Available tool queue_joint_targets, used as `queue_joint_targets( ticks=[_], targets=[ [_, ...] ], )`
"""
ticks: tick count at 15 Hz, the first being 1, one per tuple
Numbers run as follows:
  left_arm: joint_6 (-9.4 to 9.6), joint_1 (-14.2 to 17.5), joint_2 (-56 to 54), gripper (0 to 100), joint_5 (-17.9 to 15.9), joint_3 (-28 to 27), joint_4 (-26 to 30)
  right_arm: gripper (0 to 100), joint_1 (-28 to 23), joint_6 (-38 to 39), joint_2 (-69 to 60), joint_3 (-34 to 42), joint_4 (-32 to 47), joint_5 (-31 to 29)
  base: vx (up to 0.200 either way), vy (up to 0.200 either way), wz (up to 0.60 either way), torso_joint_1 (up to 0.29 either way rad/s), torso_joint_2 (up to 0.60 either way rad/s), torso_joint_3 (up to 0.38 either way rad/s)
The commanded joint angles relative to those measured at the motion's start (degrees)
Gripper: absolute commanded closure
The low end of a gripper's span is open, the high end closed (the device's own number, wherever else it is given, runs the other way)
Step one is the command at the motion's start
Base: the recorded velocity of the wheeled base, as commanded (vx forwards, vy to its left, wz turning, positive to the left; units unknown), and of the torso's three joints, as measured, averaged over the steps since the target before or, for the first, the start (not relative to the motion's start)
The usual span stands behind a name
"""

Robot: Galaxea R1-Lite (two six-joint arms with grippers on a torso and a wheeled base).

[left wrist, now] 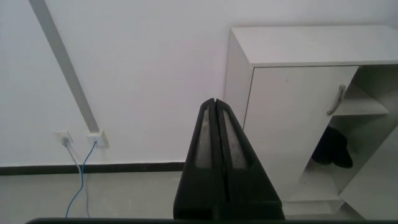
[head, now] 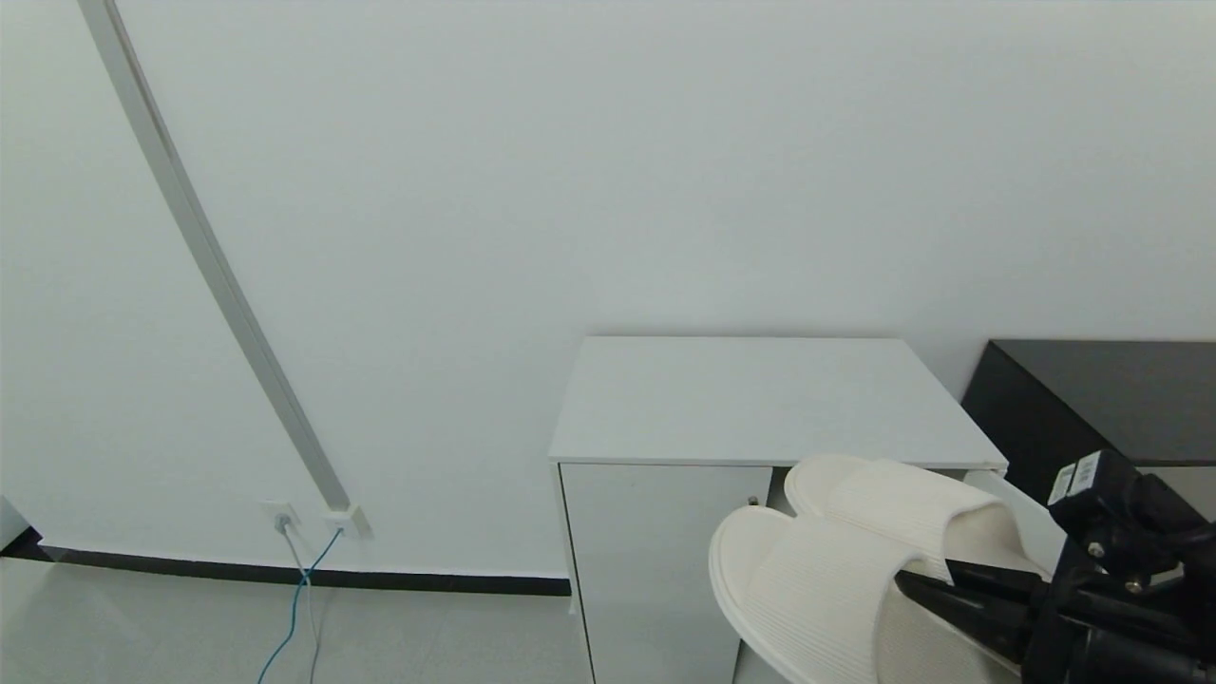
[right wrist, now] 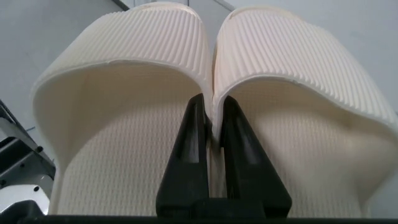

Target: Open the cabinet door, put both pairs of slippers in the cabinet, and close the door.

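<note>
A pair of white ribbed slippers (head: 855, 560) hangs in the air in front of the white cabinet (head: 760, 399), near its open right half. My right gripper (head: 926, 575) is shut on the pair, and its fingers (right wrist: 194, 134) pinch the two inner edges together between the slippers (right wrist: 124, 93). In the left wrist view the cabinet (left wrist: 292, 118) has its left door closed and its right side open. A dark pair of slippers (left wrist: 333, 149) lies on a lower shelf inside. My left gripper (left wrist: 215, 106) is shut on nothing and hangs left of the cabinet.
A black piece of furniture (head: 1102, 399) stands right of the cabinet. The open door panel (head: 1031, 518) sits beside the held slippers. Wall sockets with hanging cables (head: 285, 521) and a slanted cable duct (head: 209, 256) are on the left wall, with bare floor below.
</note>
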State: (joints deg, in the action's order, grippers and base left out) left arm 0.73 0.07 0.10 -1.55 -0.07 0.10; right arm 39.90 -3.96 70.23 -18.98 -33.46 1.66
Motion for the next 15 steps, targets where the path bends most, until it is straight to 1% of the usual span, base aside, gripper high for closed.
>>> queue_joint_targets(
  ticks=[1,3,4,5,7,8,10,15],
  targets=[
    [0.06,0.01,-0.01,100,-0.03,-0.01,-0.01,100,0.09,0.09,-2.29,-0.97,1.38,0.1,0.0,0.0,0.0,0.0,0.0,0.0],
    [-0.2,0.01,-0.01,100,-0.03,-0.01,-0.1,100,0.97,0.09,-2.2,-1.23,1.73,0.28,0.0,0.0,0.0,0.0,0.0,0.0],
    [-0.2,0.01,-0.01,100,-0.03,-0.01,-0.1,100,2.38,0.18,-1.76,-1.5,1.91,0.1,0.0,0.0,0.0,0.0,0.0,0.0],
    [-0.29,0.01,-0.01,100,-0.03,-0.01,-0.1,100,2.73,1.5,-1.32,-2.46,2.79,0.01,0.0,0.0,0.0,0.0,0.0,0.0],
    [-0.2,0.1,-0.01,100,-0.03,-0.01,-0.01,100,3.17,6.51,-0.71,-3.96,3.58,0.1,0.0,0.0,0.0,0.0,0.0,0.0],
    [-0.2,0.1,-0.01,100,-0.03,-0.01,-0.1,100,3.96,7.65,-0.53,-3.52,3.58,0.19,0.0,0.0,0.0,0.0,0.0,0.0],
    [-0.2,0.01,-0.01,100,-0.03,-0.01,-0.1,100,4.4,7.48,-0.27,-3.17,3.58,-0.34,0.0,0.0,0.0,0.0,0.0,0.0],
    [-0.12,0.1,-0.01,100,-0.03,-0.01,-0.01,100,5.01,7.65,0.96,-2.64,3.58,-0.87,0.0,-0.2,0.0,-0.001,0.0,0.004]
  ],
)
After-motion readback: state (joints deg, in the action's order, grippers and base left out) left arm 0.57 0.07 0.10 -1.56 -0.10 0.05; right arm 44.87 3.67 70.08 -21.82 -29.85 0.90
